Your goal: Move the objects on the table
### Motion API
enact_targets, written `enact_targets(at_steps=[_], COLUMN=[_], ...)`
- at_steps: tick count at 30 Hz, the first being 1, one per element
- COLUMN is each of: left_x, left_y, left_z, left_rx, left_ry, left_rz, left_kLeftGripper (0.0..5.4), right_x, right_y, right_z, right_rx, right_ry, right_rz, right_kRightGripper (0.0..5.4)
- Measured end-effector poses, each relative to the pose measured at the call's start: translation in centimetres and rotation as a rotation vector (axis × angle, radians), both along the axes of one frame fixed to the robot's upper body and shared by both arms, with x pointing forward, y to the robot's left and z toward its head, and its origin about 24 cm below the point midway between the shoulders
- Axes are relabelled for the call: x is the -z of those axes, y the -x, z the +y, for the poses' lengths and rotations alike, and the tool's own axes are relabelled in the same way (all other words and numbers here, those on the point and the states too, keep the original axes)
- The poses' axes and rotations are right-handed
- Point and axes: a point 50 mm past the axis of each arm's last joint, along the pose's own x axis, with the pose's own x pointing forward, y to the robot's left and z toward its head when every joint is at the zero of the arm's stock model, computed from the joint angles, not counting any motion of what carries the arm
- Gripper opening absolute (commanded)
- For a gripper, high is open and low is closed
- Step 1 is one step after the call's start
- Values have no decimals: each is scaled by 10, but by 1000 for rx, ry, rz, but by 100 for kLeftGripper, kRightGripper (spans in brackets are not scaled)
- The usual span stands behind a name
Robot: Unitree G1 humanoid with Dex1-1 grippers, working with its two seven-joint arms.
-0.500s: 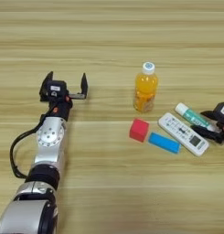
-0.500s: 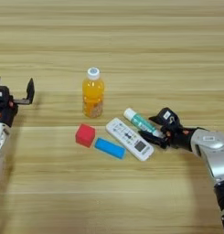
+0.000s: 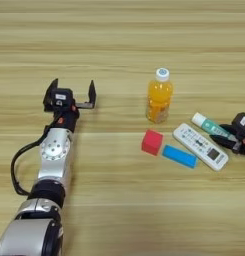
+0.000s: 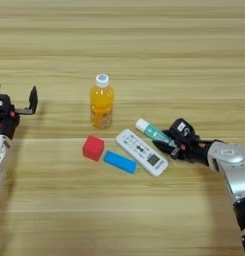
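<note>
Upright, orange-drink bottle (image 4: 101, 101) nearly full; right hand (image 4: 170, 142) grasping the white-and-green tube (image 4: 151, 131); left hand (image 3: 70, 94) spread wide.

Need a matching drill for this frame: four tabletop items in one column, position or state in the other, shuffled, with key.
Items:
1. orange-drink bottle
2. red cube
3. white-and-green tube
4. left gripper

Descriptions:
A. open, over bare table, far from the items
B. standing upright, white cap on top
C. lying down, right gripper at its end
D. just left of the flat blue block

Pairs: 1-B, 2-D, 3-C, 4-A
</note>
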Motion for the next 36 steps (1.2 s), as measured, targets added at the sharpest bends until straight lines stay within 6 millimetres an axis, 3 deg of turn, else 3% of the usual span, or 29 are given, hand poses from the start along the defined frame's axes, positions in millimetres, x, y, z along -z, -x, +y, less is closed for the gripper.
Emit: enact_targets(at_steps=[11, 21, 29, 36], left_x=[0, 0, 0, 0], left_y=[-1, -1, -1, 0], left_z=[0, -1, -1, -1], left_rx=[0, 0, 0, 0], left_ry=[0, 0, -1, -1], left_rz=[2, -4, -6, -7], left_kLeftGripper=[540, 540, 540, 540], right_x=[-1, -30, -42, -39], right_y=[0, -3, 8, 16], right_z=[0, 15, 22, 20], right_rx=[0, -72, -158, -199], right_ry=[-2, -44, -53, -48], right_rz=[-1, -106, -133, -106], right_kRightGripper=[166, 166, 166, 166])
